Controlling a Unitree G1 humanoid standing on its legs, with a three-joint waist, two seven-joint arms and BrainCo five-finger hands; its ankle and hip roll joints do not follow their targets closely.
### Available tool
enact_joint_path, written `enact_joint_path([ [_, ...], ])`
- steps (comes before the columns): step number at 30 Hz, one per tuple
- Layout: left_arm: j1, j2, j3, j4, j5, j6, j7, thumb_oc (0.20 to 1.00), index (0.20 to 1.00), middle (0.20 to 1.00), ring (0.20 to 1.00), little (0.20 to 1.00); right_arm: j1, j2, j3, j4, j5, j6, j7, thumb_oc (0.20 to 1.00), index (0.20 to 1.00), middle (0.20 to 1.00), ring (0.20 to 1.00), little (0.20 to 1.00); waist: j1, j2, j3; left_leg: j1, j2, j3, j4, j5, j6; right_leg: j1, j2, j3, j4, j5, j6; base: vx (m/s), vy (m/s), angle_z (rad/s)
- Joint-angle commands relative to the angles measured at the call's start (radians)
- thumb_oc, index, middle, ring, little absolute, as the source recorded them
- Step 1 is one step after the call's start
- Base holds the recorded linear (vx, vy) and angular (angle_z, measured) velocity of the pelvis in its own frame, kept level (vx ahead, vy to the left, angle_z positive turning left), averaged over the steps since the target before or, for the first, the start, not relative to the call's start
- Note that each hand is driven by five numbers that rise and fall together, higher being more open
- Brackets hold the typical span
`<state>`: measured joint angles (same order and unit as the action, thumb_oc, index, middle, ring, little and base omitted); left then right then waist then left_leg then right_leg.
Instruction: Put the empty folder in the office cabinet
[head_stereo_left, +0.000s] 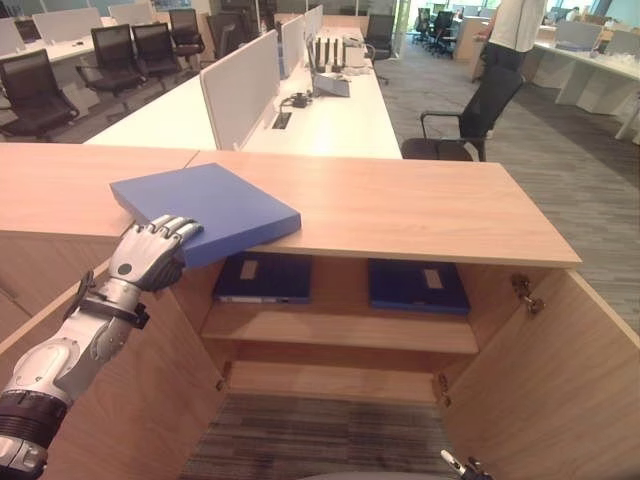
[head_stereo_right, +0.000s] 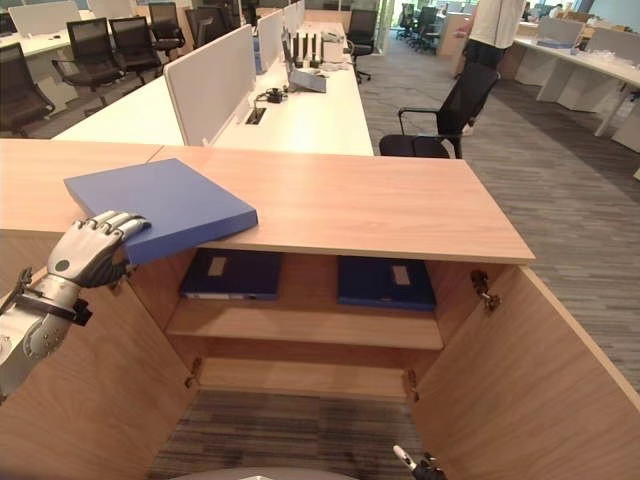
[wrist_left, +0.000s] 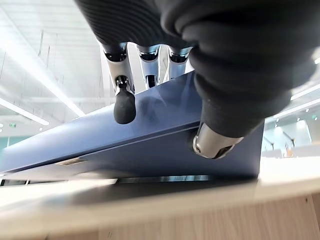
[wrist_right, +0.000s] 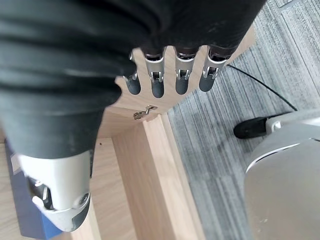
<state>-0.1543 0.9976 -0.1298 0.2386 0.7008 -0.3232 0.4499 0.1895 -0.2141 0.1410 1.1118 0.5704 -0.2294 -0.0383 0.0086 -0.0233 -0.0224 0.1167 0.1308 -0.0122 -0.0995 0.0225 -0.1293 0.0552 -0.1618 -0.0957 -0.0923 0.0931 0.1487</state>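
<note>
At the cabinet's (head_stereo_left: 420, 215) front edge, the left hand (head_stereo_left: 150, 255) clamps the blue folder's (head_stereo_left: 215, 205) overhanging corner, fingers on top, thumb beneath. Lower down, the right hand (wrist_right: 165, 75) hangs relaxed, holding nothing. Two dark folders (head_stereo_left: 262, 277) lie shelved inside.

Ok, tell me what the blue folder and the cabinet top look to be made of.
Blue folder: probably board with a matte plastic or paper cover; flat, rigid, even colour, dull sheen. Cabinet top: looks like wood-grain laminate or veneer over board; fine straight grain, smooth satin surface, square edge. The left hand grips the folder's overhanging corner.
</note>
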Motion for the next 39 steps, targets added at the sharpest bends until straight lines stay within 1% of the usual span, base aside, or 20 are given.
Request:
enact_joint_path([
  [1,-0.117,0.069,0.099,-0.007,-0.099,0.018,0.045,0.200,0.200,0.200,0.200,0.200,-0.055,0.014,-0.029,0.002,0.034,-0.026,0.009,1.000,1.000,1.000,1.000,1.000,-0.015,0.027,0.010,-0.059,0.031,-0.025,0.014,0.035,-0.026,0.055,-0.037,-0.003,0.156,-0.156,0.077,0.00,0.000,0.00],
  [12,-0.259,0.051,0.166,-0.138,-0.255,-0.016,0.033,0.200,0.200,0.200,0.200,0.200,-0.066,0.016,-0.011,0.013,0.012,-0.017,0.023,1.000,1.000,1.000,1.000,1.000,-0.023,0.044,-0.002,-0.056,0.030,-0.022,0.014,0.037,-0.030,0.059,-0.039,-0.005,0.150,-0.155,0.074,0.00,0.000,0.00],
  [21,-0.362,0.065,0.149,-0.189,-0.303,-0.033,0.037,0.200,0.200,0.200,0.200,0.200,-0.074,0.009,-0.001,0.025,0.003,-0.012,0.029,1.000,1.000,1.000,1.000,1.000,-0.026,0.053,-0.006,-0.057,0.026,-0.020,0.013,0.039,-0.031,0.063,-0.040,-0.005,0.142,-0.152,0.075,0.00,0.000,0.00],
  [26,-0.383,0.050,0.163,-0.231,-0.351,-0.047,0.036,0.200,0.200,0.200,0.200,0.200,-0.076,0.009,-0.002,0.029,-0.002,-0.010,0.028,1.000,1.000,1.000,1.000,1.000,-0.026,0.055,-0.008,-0.056,0.024,-0.021,0.014,0.039,-0.030,0.066,-0.040,-0.005,0.141,-0.152,0.074,0.00,0.000,0.00],
  [29,-0.397,0.023,0.171,-0.265,-0.396,-0.061,0.031,0.200,0.200,0.200,0.200,0.200,-0.080,0.010,0.000,0.039,-0.008,-0.007,0.028,1.000,1.000,1.000,1.000,1.000,-0.027,0.055,-0.009,-0.056,0.022,-0.021,0.014,0.038,-0.029,0.068,-0.039,-0.008,0.140,-0.152,0.073,0.00,0.000,0.00],
  [30,-0.405,0.003,0.174,-0.288,-0.436,-0.072,0.029,0.200,0.200,0.200,0.200,0.200,-0.083,0.013,-0.001,0.042,-0.007,-0.005,0.028,1.000,1.000,1.000,1.000,1.000,-0.026,0.055,-0.009,-0.057,0.022,-0.022,0.015,0.038,-0.028,0.067,-0.038,-0.009,0.139,-0.151,0.072,0.00,0.000,0.00],
  [31,-0.404,0.002,0.176,-0.290,-0.437,-0.071,0.027,0.200,0.200,0.200,0.200,0.200,-0.083,0.013,-0.001,0.042,-0.007,-0.005,0.028,1.000,1.000,1.000,1.000,1.000,-0.026,0.056,-0.009,-0.057,0.022,-0.022,0.015,0.038,-0.028,0.067,-0.038,-0.009,0.139,-0.151,0.072,0.00,0.000,0.00],
  [33,-0.411,-0.041,0.184,-0.329,-0.518,-0.092,0.015,0.200,0.200,0.200,0.200,0.200,-0.085,0.015,0.004,0.044,-0.010,-0.002,0.027,1.000,1.000,1.000,1.000,1.000,-0.024,0.055,-0.008,-0.058,0.021,-0.023,0.016,0.038,-0.027,0.070,-0.037,-0.010,0.137,-0.151,0.070,0.00,0.000,0.00],
  [34,-0.410,-0.042,0.186,-0.330,-0.520,-0.092,0.013,0.200,0.200,0.200,0.200,0.200,-0.085,0.015,0.003,0.044,-0.011,-0.002,0.027,1.000,1.000,1.000,1.000,1.000,-0.023,0.055,-0.008,-0.058,0.021,-0.023,0.016,0.038,-0.027,0.070,-0.037,-0.010,0.137,-0.151,0.070,0.00,0.000,0.00],
  [36,-0.409,-0.078,0.196,-0.367,-0.589,-0.111,-0.002,0.200,0.200,0.200,0.200,0.200,-0.089,0.017,0.004,0.042,-0.013,0.001,0.024,1.000,1.000,1.000,1.000,1.000,-0.021,0.055,-0.006,-0.058,0.019,-0.025,0.016,0.038,-0.025,0.070,-0.036,-0.010,0.135,-0.151,0.068,0.00,0.000,0.00],
  [39,-0.398,-0.137,0.200,-0.419,-0.720,-0.145,-0.059,0.200,0.200,0.200,0.200,0.200,-0.092,0.019,0.001,0.039,-0.016,0.005,0.021,1.000,1.000,1.000,1.000,1.000,-0.019,0.055,-0.004,-0.060,0.018,-0.027,0.016,0.038,-0.024,0.071,-0.036,-0.011,0.134,-0.151,0.065,0.00,0.000,0.00],
])
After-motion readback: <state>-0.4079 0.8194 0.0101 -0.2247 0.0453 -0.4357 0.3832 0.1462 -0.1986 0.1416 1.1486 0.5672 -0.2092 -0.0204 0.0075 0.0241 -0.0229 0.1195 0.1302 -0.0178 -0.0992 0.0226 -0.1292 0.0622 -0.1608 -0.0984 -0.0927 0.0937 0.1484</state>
